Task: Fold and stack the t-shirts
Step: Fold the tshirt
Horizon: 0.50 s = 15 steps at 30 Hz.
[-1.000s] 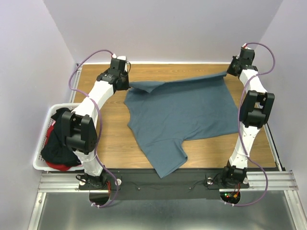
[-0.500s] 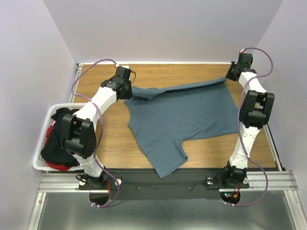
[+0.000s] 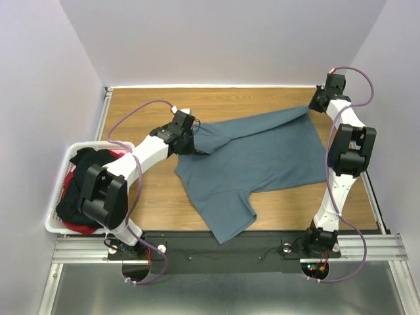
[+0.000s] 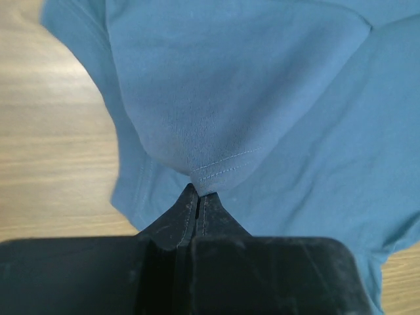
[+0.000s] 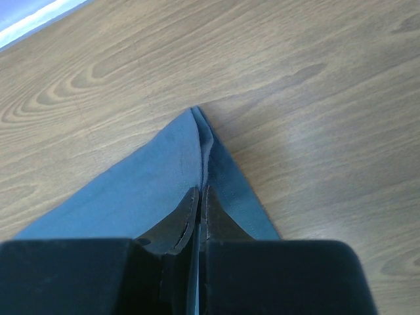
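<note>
basket [image 3: 55,209]: white lattice, at the left edge of the worktop [image 3: 157,190], just beside the left arm.
basket contents: black t-shirt [image 3: 79,190] heaped on top; red-pink t-shirt [image 3: 84,228] under it, showing at the near end and by the right rim. Both crumpled, unfolded.
blue-grey t-shirt [image 3: 262,157]: outside the basket, spread on the worktop centre-right, mostly flat. One sleeve-like lobe reaches the near edge.
left fingers [image 4: 192,200]: closed, pinching a stitched hem corner of the blue-grey t-shirt. The pinched corner is raised and doubled over the shirt's left part, with more of the same cloth below it.
right fingers [image 5: 195,203]: closed on the shirt's far-right corner, low over the bare wood; the cloth runs to a narrow point ahead of the tips.
cloth between grips: far edge runs from one pinch to the other, with a fold crease near the left one.
</note>
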### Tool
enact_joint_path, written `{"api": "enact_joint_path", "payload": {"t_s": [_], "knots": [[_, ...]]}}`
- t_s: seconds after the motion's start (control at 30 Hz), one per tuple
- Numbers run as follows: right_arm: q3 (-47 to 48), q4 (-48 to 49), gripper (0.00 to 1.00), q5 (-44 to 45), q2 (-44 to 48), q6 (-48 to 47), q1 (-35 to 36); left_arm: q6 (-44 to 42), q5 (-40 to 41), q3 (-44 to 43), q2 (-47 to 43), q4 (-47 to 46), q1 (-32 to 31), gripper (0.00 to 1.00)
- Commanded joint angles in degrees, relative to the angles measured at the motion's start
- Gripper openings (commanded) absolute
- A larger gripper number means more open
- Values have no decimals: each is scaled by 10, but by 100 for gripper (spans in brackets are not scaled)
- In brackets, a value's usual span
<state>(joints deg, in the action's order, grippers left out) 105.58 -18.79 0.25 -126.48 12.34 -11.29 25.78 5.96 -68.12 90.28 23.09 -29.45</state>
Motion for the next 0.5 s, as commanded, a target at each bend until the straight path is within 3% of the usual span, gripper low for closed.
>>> {"api": "enact_joint_path", "payload": {"t_s": [0.0, 0.1, 0.13, 0.17, 0.2, 0.23, 0.3, 0.47], "knots": [[-7, 27, 1, 5, 19, 12, -6, 48, -24, 47, -33, -46, 3, 7], [-10, 27, 1, 1, 15, 18, -7, 64, -57, 74, -41, -74, -2, 39], [-11, 27, 5, 1, 15, 19, -7, 66, -57, 79, -44, -84, -3, 57], [-13, 27, 10, 1, 14, 22, -8, 67, -77, 83, -54, -88, -3, 62], [-13, 27, 21, 0, 14, 22, -7, 68, -75, 84, -60, -92, -2, 66], [-14, 26, 28, 0, 16, 23, -7, 67, -70, 84, -65, -96, 3, 76], [-19, 26, 43, 1, 22, 23, -7, 66, -74, 73, -75, -101, 22, 78], [-24, 26, 46, 0, 39, 26, -7, 38, -89, 32, -36, -149, 116, 78]]}}
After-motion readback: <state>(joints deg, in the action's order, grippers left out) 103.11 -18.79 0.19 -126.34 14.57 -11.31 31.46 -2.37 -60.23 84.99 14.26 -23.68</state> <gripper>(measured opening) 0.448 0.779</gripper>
